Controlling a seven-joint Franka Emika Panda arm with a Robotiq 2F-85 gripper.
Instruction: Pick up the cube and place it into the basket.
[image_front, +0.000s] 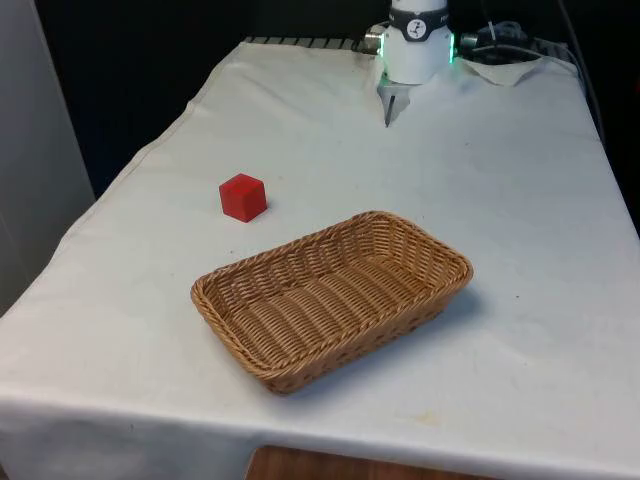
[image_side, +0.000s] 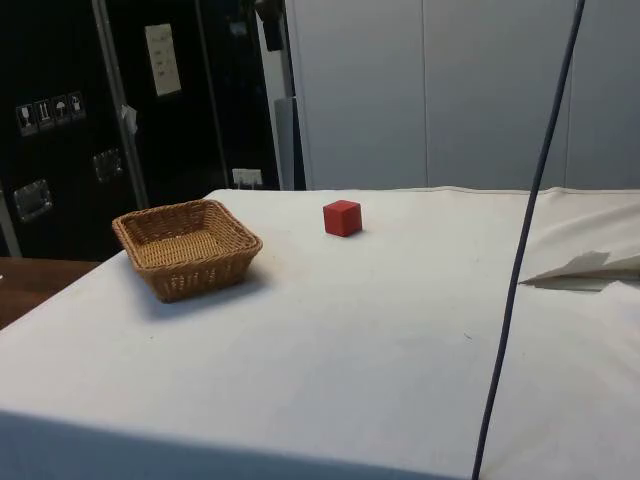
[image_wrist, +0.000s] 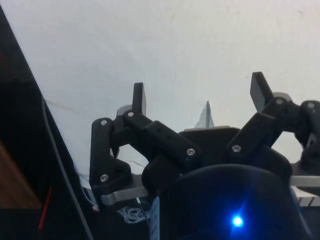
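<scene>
A red cube (image_front: 243, 196) rests on the white cloth toward the front view's left, and appears in the side view as the red cube (image_side: 342, 217) near the table's far edge. The brown wicker basket (image_front: 440, 262) lies just nearer the front edge, to the cube's right, with nothing inside; in the side view the basket (image_side: 150, 222) sits left of the cube. My gripper (image_wrist: 199, 95) is open, its two black fingers (image_wrist: 138, 97) spread wide above bare cloth with nothing between them. The arm's white base (image_front: 415, 50) stands at the table's far end.
The white cloth (image_front: 520, 200) is creased and folded near the arm's base. A dark cable (image_side: 530, 210) hangs across the side view's right part. The table's edge drops off beside the gripper.
</scene>
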